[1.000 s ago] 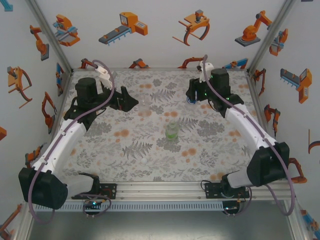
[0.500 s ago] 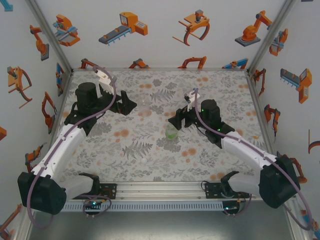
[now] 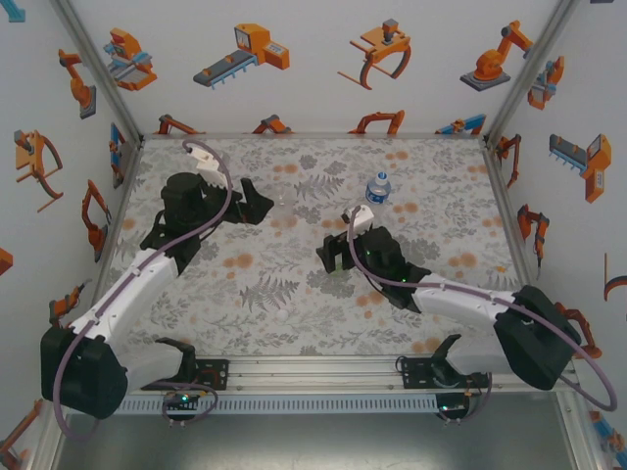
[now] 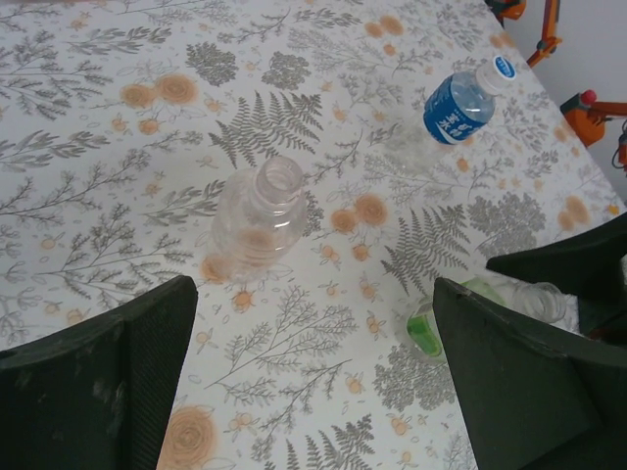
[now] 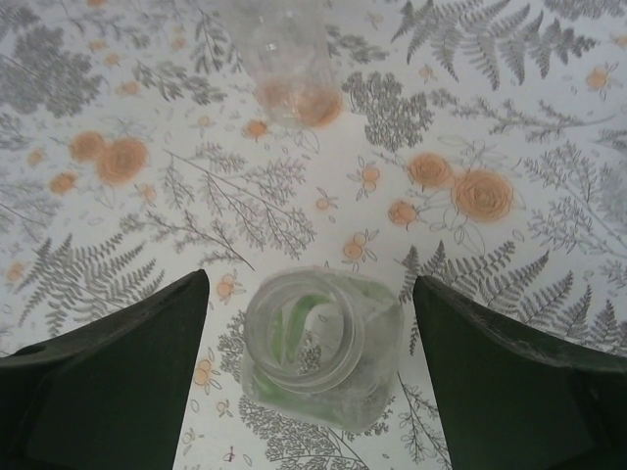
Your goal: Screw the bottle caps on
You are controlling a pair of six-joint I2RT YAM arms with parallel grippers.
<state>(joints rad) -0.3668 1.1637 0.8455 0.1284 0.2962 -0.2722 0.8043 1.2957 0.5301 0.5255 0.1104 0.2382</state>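
Fern-and-flower print covers the surface (image 3: 225,294), which is walled in by white panels with orange robot stickers. Near its middle, the green-tinted clear plastic bottle (image 5: 318,357) appears upright with its mouth open and uncapped. It is flanked by the right fingers (image 5: 108,392), which are spread apart and touch neither side. Further back, the plain clear plastic bottle (image 4: 260,220) is also seen uncapped, just ahead of the left fingers (image 4: 108,382), which are held wide apart and empty. The blue-labelled clear bottle (image 4: 458,106) is found towards the back, just right of centre, with its white screw cap (image 4: 503,69) already on. A small white speck (image 3: 282,315) towards the near edge may be a loose cap, but it is too small to be sure.

The bottles are judged empty, thin-walled and very light, so they would be easily tipped, dented or spun under a twist. Each is best gripped gently around the mid-body. A cap would be pinched by its rim from above.

A second ago the right fingers were at the blue-labelled bottle. They have since been swung across to the green one, and the blue one is left standing free. The left fingers have barely been shifted.
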